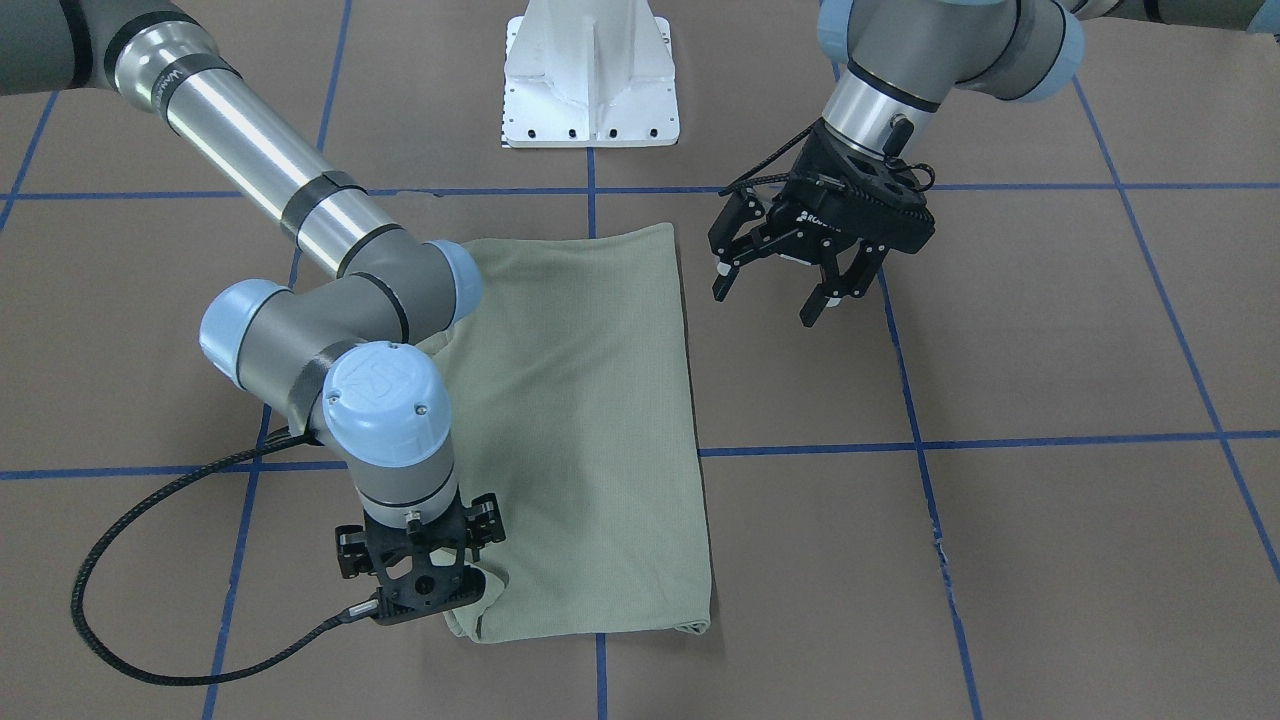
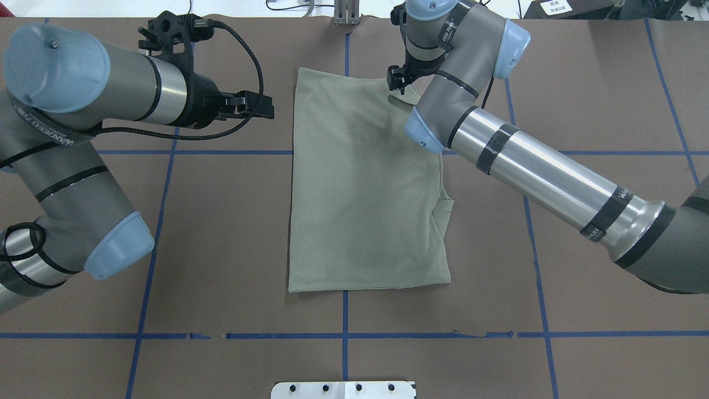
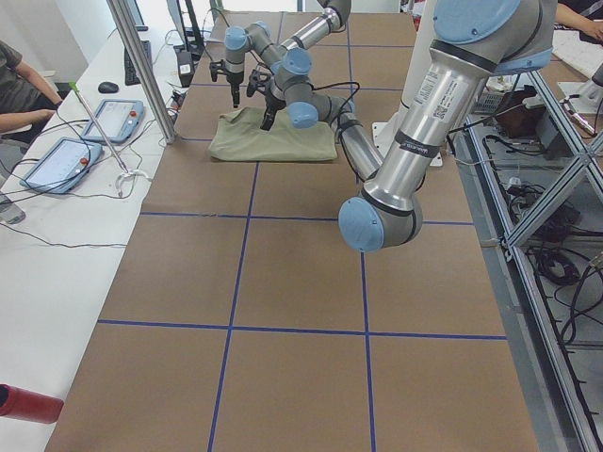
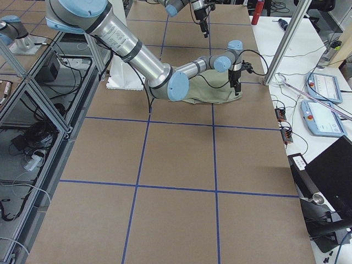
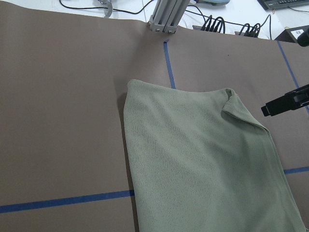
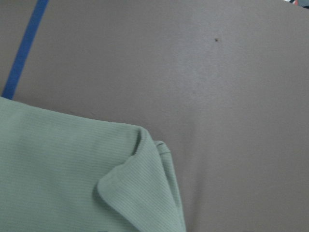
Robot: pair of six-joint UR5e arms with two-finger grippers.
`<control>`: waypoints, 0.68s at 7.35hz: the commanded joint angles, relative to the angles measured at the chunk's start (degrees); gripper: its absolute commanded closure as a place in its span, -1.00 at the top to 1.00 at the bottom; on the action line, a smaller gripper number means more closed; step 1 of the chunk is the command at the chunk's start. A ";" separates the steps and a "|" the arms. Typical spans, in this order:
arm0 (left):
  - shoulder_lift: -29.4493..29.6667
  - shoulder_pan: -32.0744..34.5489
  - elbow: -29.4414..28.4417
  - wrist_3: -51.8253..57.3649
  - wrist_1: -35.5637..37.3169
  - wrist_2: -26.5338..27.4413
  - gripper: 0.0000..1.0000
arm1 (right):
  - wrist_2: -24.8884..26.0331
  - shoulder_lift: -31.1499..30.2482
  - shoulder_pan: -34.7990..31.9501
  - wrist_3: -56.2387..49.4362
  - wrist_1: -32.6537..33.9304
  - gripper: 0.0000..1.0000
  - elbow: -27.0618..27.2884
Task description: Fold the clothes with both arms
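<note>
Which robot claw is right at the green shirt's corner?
The right gripper, at the shirt's far corner; the left gripper hangs open off to the side.

White pedestal base [image 1: 590, 75], blue-taped brown table [image 1: 1050, 560], red cylinder [image 3: 26, 403] beside it

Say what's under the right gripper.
A corner of the shirt, its tip curled over, with brown table beside it. The body of the right gripper hides its fingertips, so contact with the cloth cannot be seen.
</note>
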State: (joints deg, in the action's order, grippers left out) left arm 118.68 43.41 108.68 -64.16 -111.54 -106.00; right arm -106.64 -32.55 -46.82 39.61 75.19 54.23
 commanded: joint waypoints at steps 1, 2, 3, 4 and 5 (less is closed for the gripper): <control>-0.03 0.00 0.04 0.00 0.01 0.00 0.99 | 2.48 1.17 1.99 1.08 -3.81 0.11 -2.01; -0.03 0.00 0.13 0.00 0.01 0.00 0.99 | 4.32 2.57 3.13 1.17 -7.22 -0.17 -5.42; -0.03 0.00 0.13 0.00 0.01 0.09 0.99 | 6.17 2.84 4.10 1.08 -10.56 -0.20 -8.06; -0.03 0.00 0.13 0.00 0.01 0.00 0.99 | 6.71 2.93 4.11 1.08 -10.85 -0.22 -8.61; -0.03 0.09 0.22 0.00 0.01 0.00 0.99 | 6.97 3.28 4.11 1.08 -10.86 -0.33 -9.14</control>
State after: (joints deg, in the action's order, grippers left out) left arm 118.65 43.44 108.83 -64.16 -111.53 -105.97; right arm -100.38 -29.67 -42.89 40.70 65.00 46.16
